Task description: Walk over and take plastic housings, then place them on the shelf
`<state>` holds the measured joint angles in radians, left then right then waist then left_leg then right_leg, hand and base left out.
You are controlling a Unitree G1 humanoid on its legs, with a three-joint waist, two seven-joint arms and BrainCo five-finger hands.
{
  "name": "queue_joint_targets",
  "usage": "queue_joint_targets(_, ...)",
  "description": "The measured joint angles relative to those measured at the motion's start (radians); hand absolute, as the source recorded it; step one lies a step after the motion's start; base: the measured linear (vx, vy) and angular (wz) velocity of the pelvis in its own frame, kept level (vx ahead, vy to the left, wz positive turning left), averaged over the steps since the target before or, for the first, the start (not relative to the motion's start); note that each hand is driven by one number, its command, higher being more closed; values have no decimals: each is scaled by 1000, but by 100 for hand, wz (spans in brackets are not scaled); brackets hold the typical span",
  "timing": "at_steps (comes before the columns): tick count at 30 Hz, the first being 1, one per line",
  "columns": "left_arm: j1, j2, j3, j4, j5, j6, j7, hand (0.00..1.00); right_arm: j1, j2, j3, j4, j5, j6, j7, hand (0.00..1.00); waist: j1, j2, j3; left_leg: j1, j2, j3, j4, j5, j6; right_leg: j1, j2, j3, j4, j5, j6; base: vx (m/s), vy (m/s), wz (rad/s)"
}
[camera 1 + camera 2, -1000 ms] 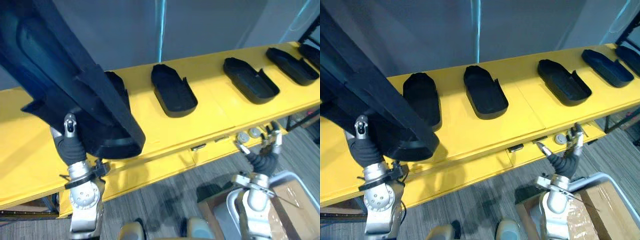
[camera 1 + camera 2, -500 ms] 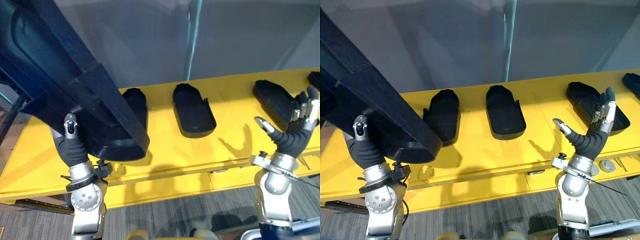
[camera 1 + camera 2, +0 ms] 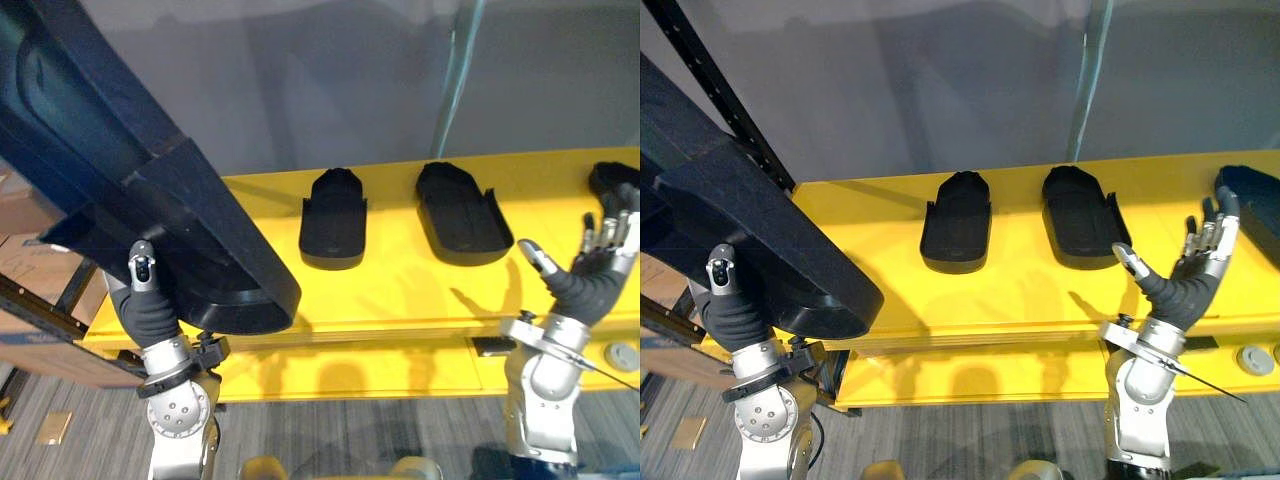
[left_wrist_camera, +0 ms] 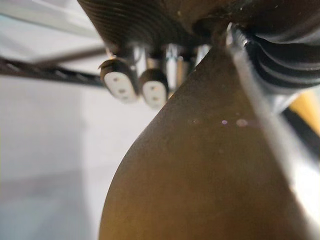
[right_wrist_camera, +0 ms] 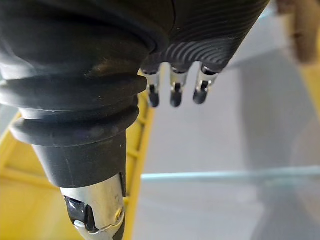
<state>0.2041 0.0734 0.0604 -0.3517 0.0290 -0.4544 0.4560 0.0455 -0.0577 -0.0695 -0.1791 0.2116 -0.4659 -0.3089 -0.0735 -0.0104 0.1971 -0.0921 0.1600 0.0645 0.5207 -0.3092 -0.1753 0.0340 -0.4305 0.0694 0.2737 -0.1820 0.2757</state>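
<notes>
A large black plastic housing (image 3: 120,190) is held up at the left, above the end of the yellow shelf (image 3: 400,290). My left hand (image 3: 150,310) grips it from below; in the left wrist view its fingers (image 4: 120,82) curl over the housing's edge (image 4: 210,175). Two smaller black housings (image 3: 333,215) (image 3: 462,212) lie side by side on the shelf, and a third (image 3: 615,180) is at the right edge. My right hand (image 3: 590,285) is raised over the shelf's front edge, its fingers (image 5: 173,90) straight and holding nothing.
A grey wall stands behind the shelf, with a pale upright pole (image 3: 455,80). A black rack upright (image 3: 720,100) slants at the left, with cardboard boxes (image 3: 30,290) below it. A round silver disc (image 3: 622,355) lies on the lower yellow ledge at the right.
The camera has swung left, so the shelf's housings sit further right in the picture. My right hand rose from below the shelf edge. My left hand keeps the big housing.
</notes>
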Motion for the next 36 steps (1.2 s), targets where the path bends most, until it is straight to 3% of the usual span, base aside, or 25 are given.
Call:
queue_joint_targets(2, -14, 11, 8, 1, 31, -2, -5, 100, 1, 17, 57, 17, -39, 0, -1, 0, 9, 0, 4, -37, 0, 2, 92, -61, -7, 7, -3, -4, -36, 67, 8, -48, 385, -17)
queue_joint_targets(4, -61, 54, 1, 22, 57, -2, -23, 100, 9, 17, 78, 25, -51, -27, -1, 0, 8, 11, 7, -45, -3, -2, 99, -73, 9, 11, 1, -24, -35, 180, 2, -35, 307, 14)
queue_joint_targets(5, -98, 92, 1, 29, 81, 2, -38, 100, 10, 16, 76, 25, -51, -43, -2, 0, 8, 15, 8, -38, -5, -4, 82, -66, 21, 8, 10, -42, -32, 228, -39, 19, 191, 13)
queue_joint_targets(7, -149, 144, -5, 38, 92, 28, -69, 100, 15, 15, 79, 25, -67, -44, -3, 0, 1, 29, 7, -20, 2, -26, 37, -39, 36, 1, 89, -22, 7, 149, -10, 88, 109, 24)
queue_joint_targets(8, -187, 164, -6, 56, 99, 53, -89, 100, 26, 11, 79, 11, -69, -44, -4, 0, -1, 10, -9, -7, -2, -30, -25, -2, 40, 0, 144, -42, 12, 66, -25, 107, -16, 32)
queue_joint_targets(9, -201, 167, -6, 63, 103, 69, -95, 100, 26, 5, 79, -1, -70, -43, -4, 0, 0, 7, -14, -2, -13, -25, -54, 15, 38, -1, 161, -58, 3, 51, -37, 85, -24, 19)
queue_joint_targets(12, -222, 163, -10, 82, 109, 157, -143, 100, 30, -9, 74, -51, -114, -35, -4, 0, 2, 3, -28, 10, -19, -24, -160, 81, 20, 5, 174, -94, -74, 58, -45, 60, -62, 8)
queue_joint_targets(13, -217, 163, -29, 91, 120, 205, -158, 100, 28, -24, 69, -55, -127, -25, -1, 0, 3, 14, -31, 27, -9, -21, -222, 117, 9, 5, 185, -95, -99, 64, -53, 40, -96, 3)
queue_joint_targets(15, -202, 163, -46, 97, 153, 247, -160, 100, 17, -49, 52, -55, -120, -4, 3, 0, 4, 41, -33, 63, 14, -8, -294, 156, -4, 6, 209, -94, -110, 74, -66, 32, -117, -11)
queue_joint_targets(19, -187, 155, -38, 96, 159, 287, -153, 100, 18, -84, 15, -94, -99, 18, 12, 0, 1, 77, -55, 138, 38, 33, -403, 199, -18, 6, 234, -81, -110, 79, -74, 16, -68, -24)
queue_joint_targets(23, -202, 164, 15, 122, 175, 347, -137, 100, 33, -93, 13, -144, -109, 55, 53, 0, -3, 77, -55, 163, 36, 79, -415, 201, -19, 1, 234, -45, -131, 94, -85, -46, 13, -32)
queue_joint_targets(25, -227, 207, 54, 193, 193, 392, -110, 100, 43, -93, 9, -154, -109, 68, 66, 0, -5, 77, -53, 159, 35, 93, -418, 205, -18, 1, 233, -39, -159, 101, -81, -95, 9, -21)
queue_joint_targets(26, -251, 254, 88, 265, 236, 455, -105, 100, 53, -99, 6, -156, -109, 76, 72, 0, -19, 82, -51, 160, 35, 96, -438, 217, -13, 1, 234, -39, -175, 111, -81, -109, -10, -7)
queue_joint_targets(30, -333, 373, 179, 476, 230, 611, -109, 100, 75, -120, -46, -158, -100, 100, 96, 0, -28, 104, -34, 162, 30, 136, -484, 252, -17, -42, 237, -3, -198, 145, -79, -39, 2, -22)
queue_joint_targets(34, -396, 456, 213, 617, 163, 673, -138, 100, 102, -140, -46, -167, -96, 115, 147, 0, -38, 111, -28, 163, 29, 143, -486, 253, -17, -50, 238, 10, -198, 148, -78, 26, 4, -9)
queue_joint_targets(36, -434, 503, 211, 711, 136, 677, -168, 100, 102, -156, -21, -168, -90, 118, 168, 0, -47, 117, -25, 167, 29, 144, -490, 253, -17, -50, 239, 11, -198, 148, -78, 18, 0, -1)
